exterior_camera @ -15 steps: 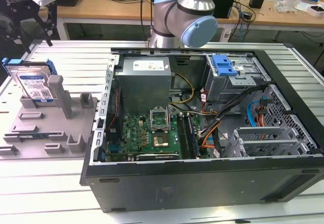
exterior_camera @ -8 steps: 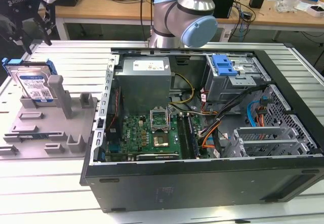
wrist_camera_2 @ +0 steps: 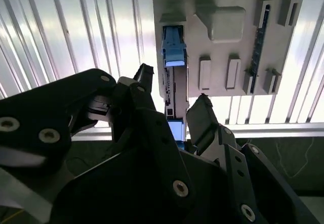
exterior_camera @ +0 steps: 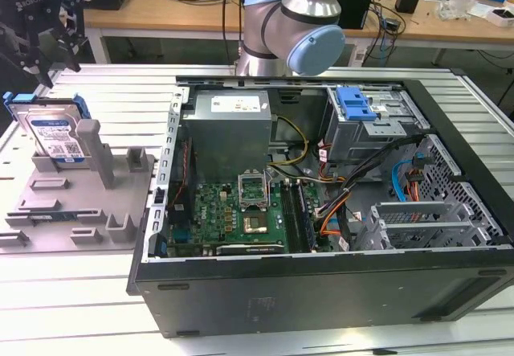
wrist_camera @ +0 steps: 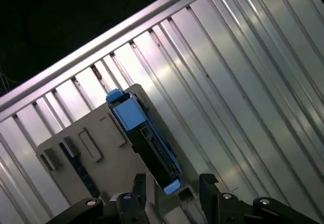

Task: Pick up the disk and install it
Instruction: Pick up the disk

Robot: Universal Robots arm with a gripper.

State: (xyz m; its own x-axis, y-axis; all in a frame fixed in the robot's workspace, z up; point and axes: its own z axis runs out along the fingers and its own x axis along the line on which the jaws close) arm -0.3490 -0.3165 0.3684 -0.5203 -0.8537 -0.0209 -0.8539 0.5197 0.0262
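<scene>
Blue-railed disk (exterior_camera: 55, 135) stands in grey holder (exterior_camera: 80, 211), just below the spread tool (exterior_camera: 55, 68)

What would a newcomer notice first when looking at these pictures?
The large open computer case dominates the exterior view, its green motherboard exposed, with the robot arm beyond it. At the exterior view's left, the disk stands on edge in a grey holder, and the open gripper hangs just above it.

An electronics lab: opened computer case (exterior_camera: 321, 292), cluttered workbench (exterior_camera: 152, 9).
</scene>
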